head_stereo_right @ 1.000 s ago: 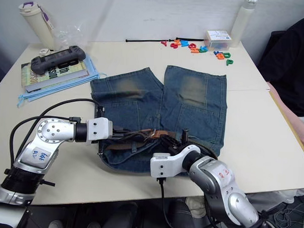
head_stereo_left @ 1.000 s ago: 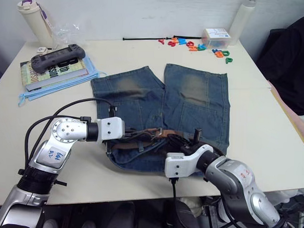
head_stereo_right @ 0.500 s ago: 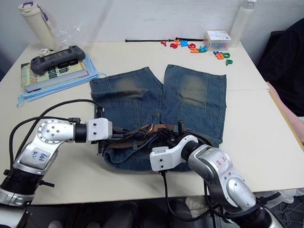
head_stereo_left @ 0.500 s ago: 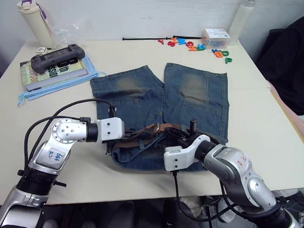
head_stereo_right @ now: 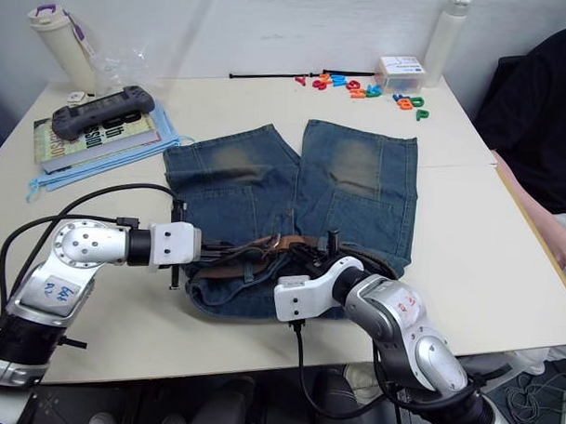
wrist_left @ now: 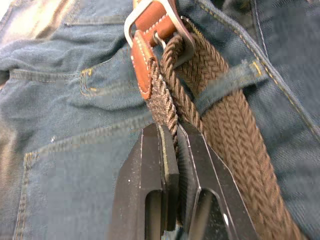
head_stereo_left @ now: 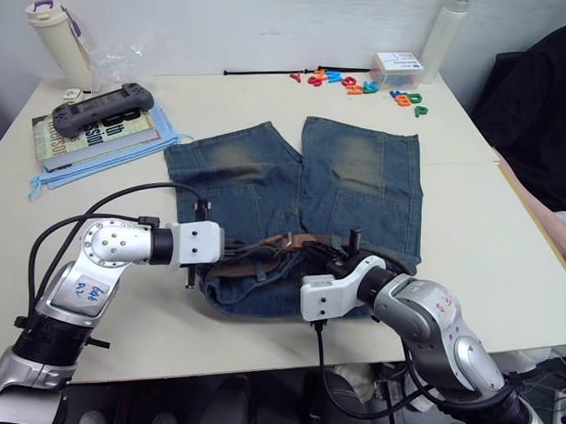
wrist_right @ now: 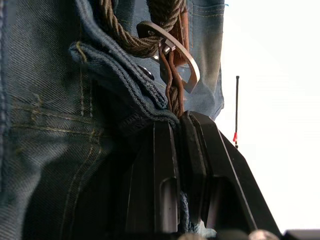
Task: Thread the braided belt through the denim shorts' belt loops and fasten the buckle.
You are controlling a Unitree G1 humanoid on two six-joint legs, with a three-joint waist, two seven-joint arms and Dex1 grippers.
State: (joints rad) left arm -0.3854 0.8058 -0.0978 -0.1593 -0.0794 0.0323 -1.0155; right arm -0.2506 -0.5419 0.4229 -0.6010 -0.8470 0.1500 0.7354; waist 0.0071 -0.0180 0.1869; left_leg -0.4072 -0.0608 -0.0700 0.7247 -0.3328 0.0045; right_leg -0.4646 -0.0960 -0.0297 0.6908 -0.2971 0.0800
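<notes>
Between both claws, pinched by each, lies the braided belt (wrist_left: 220, 125).

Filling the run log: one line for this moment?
left gripper: shut on braided belt | right gripper: shut on belt | buckle: threaded, at denim shorts waistband

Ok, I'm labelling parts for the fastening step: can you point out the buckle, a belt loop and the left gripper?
buckle (wrist_left: 134, 19), left wrist view, on its silver frame.
belt loop (wrist_left: 227, 82), left wrist view, mid-strip across the braid.
left gripper (wrist_left: 171, 131), left wrist view, between the fingertips.
</notes>
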